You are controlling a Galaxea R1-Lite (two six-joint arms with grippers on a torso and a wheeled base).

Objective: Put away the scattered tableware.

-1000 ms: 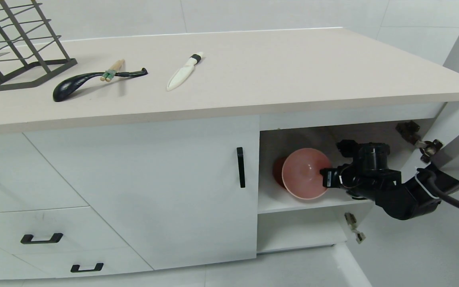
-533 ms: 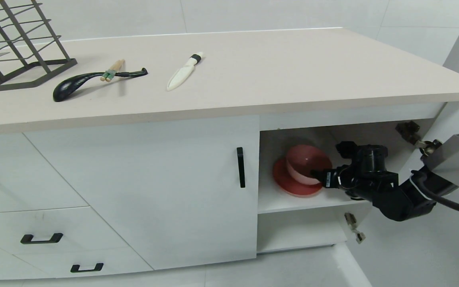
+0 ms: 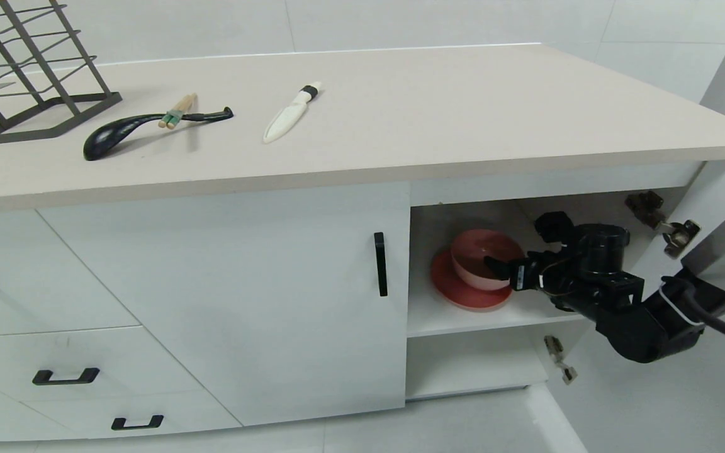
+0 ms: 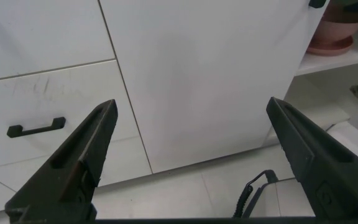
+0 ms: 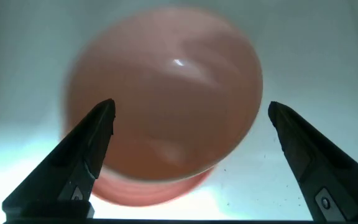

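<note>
The pink bowl is sitting upright on the red plate on the cabinet shelf. The right gripper is hanging at the shelf's front, fingers spread wide either side of the bowl, gripping nothing (the left gripper, well off the shelf, is gaping too). Backing straight out of the shelf, level, is looking wisest, keeping fingers off the rim.

Kitchen: countertop with dish rack, white cabinets and drawers, tiled wall
</note>
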